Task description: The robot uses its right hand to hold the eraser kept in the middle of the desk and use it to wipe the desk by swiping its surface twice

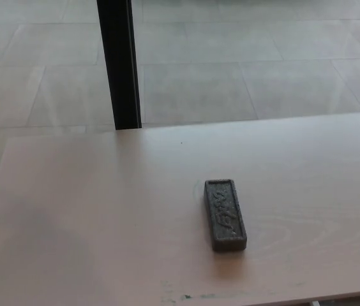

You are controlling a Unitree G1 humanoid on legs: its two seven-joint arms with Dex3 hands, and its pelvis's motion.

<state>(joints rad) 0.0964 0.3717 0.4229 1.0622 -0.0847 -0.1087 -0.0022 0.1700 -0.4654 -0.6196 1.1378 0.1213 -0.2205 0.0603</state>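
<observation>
A dark grey rectangular eraser (225,214) lies flat on the pale wooden desk (90,210), a little right of the middle and near the front edge, its long side running front to back. Raised lettering shows on its top face. Neither hand nor any arm shows in the head view.
A black vertical post (120,64) stands behind the desk's far edge at the left of centre. Beyond it lies a light tiled floor (244,57). The desk's front edge (333,298) runs close to the picture's bottom right, with a faint dark mark (186,296) near it.
</observation>
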